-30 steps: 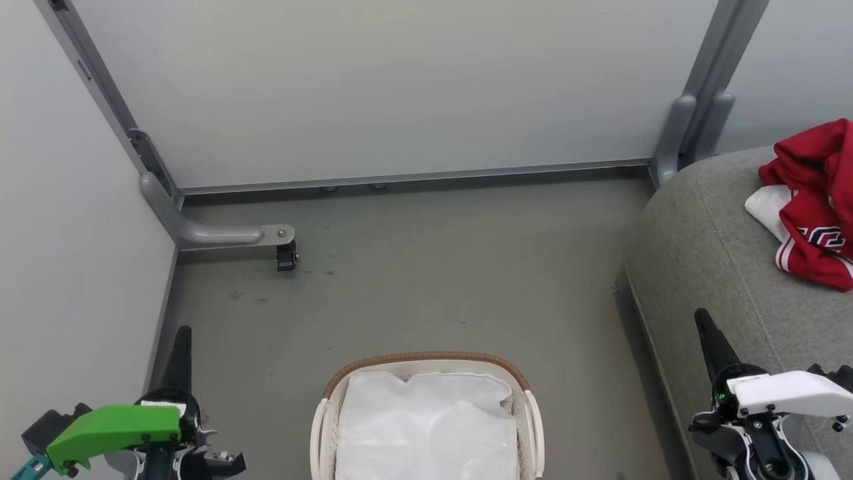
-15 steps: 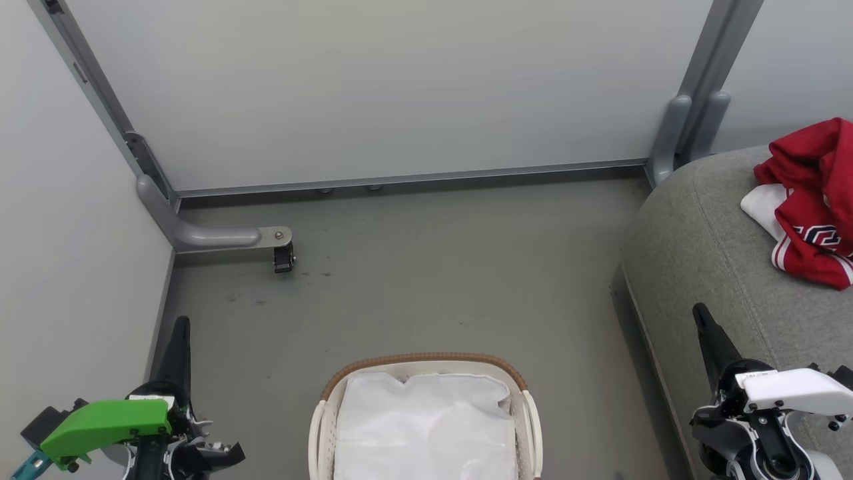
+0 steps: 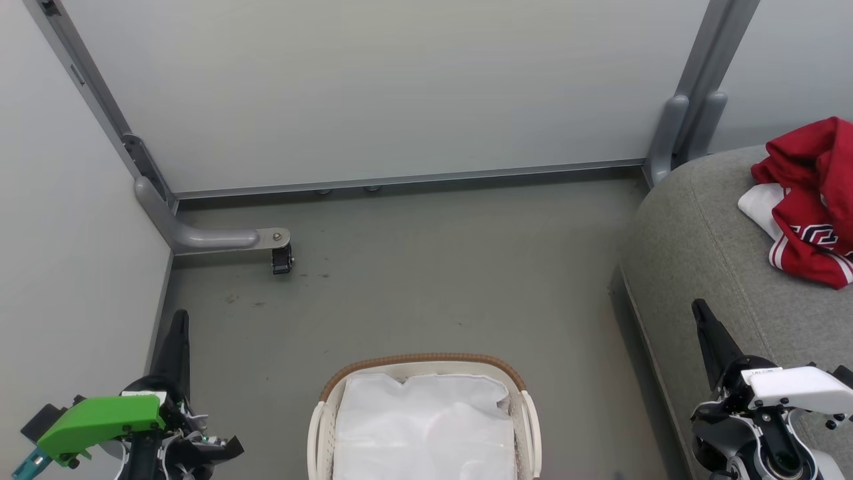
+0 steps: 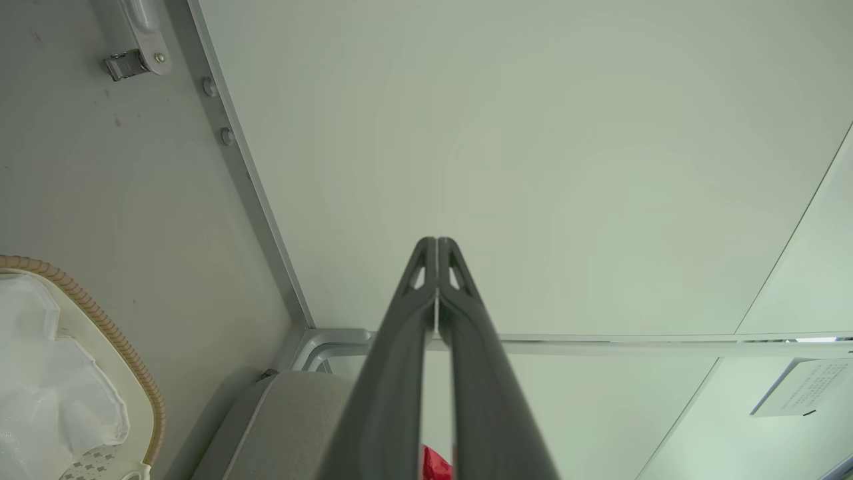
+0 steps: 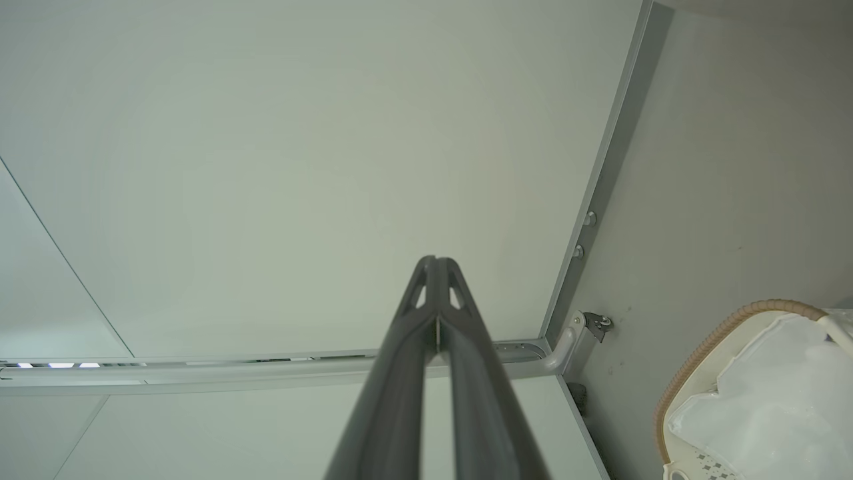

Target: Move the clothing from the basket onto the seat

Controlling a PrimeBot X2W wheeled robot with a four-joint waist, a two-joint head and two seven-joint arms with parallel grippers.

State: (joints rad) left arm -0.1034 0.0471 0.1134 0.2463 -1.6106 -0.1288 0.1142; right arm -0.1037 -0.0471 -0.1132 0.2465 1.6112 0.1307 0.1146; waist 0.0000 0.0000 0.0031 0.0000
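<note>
At the near left the left gripper (image 3: 180, 321) is being held fully closed on nothing, and to its right the basket (image 3: 426, 361) is being left with just its white liner (image 3: 426, 427) inside. Over the past second the whole head view is being shifted slightly, probably by the camera, while both grippers are being eased a little higher. At the far right the clothing (image 3: 810, 200) is being borne in a crumpled heap by the seat (image 3: 706, 253), well apart from the right gripper (image 3: 700, 312), likewise being kept closed and empty, so the transfer is being judged complete.
</note>
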